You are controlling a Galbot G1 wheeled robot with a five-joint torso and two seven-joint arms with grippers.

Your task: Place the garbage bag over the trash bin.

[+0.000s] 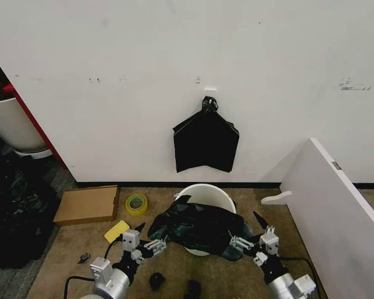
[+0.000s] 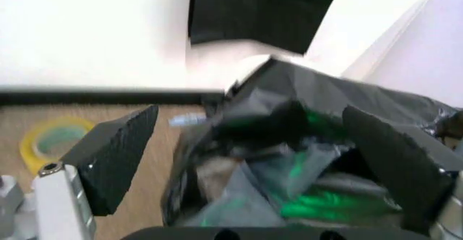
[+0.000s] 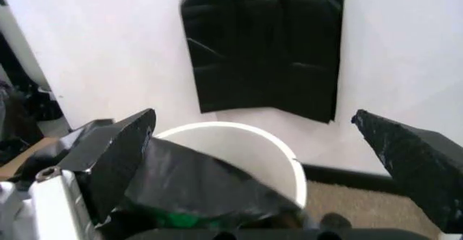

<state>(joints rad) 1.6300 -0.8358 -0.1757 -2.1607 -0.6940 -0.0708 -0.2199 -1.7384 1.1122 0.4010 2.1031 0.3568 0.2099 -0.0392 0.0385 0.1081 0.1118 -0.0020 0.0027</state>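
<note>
The cream-white trash bin (image 1: 207, 194) stands on the carpet by the wall. The glossy black garbage bag (image 1: 196, 227) lies crumpled across its front half, leaving the back rim and part of the opening bare. My left gripper (image 1: 151, 245) is at the bag's left edge, open, and in the left wrist view the garbage bag (image 2: 326, 110) bunches between its spread fingers (image 2: 116, 159). At the bag's right edge is my right gripper (image 1: 242, 242), also open. In the right wrist view the trash bin (image 3: 246, 145) and garbage bag (image 3: 195, 180) sit between the fingers.
A flat black bundle (image 1: 206, 144) hangs from a wall hook above the bin. A yellow tape roll (image 1: 136, 204), a cardboard box (image 1: 87, 204) and a yellow sponge (image 1: 116, 231) lie to the left. A white board (image 1: 330, 205) leans at the right. Small dark items (image 1: 157, 280) lie near my base.
</note>
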